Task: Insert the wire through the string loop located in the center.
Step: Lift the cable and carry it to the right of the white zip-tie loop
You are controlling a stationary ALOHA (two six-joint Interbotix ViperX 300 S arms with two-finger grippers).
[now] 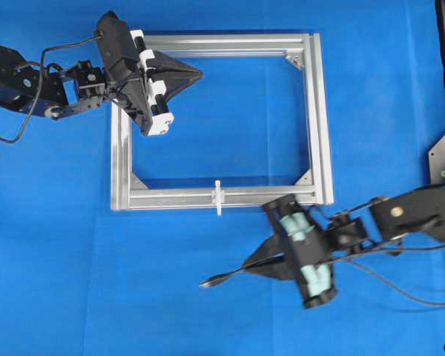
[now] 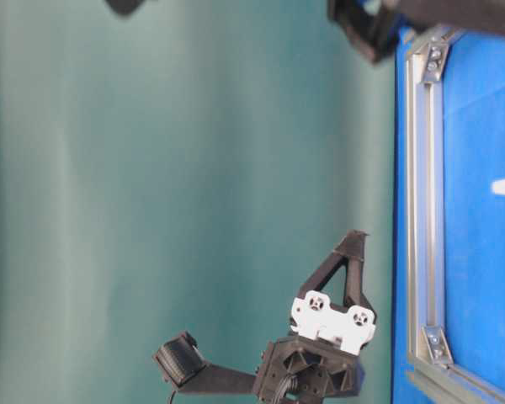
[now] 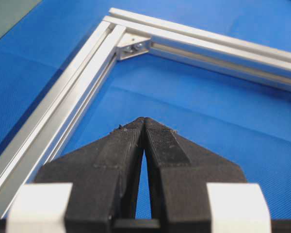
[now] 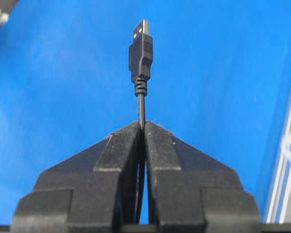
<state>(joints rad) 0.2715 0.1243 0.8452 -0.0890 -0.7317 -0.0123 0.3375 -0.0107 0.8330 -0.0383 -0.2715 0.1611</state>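
On the blue mat (image 1: 59,245), I'm pinching the wire (image 4: 141,104) in the closed right gripper (image 1: 254,265), plug outside the frame (image 1: 322,119), pointing left, not yet lined up with the string loop (image 1: 218,196) on the near bar while the left gripper (image 1: 194,73) is idling shut, empty.

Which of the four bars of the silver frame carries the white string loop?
The bottom bar in the overhead view, nearest the right end effector; the string loop stands at its middle.
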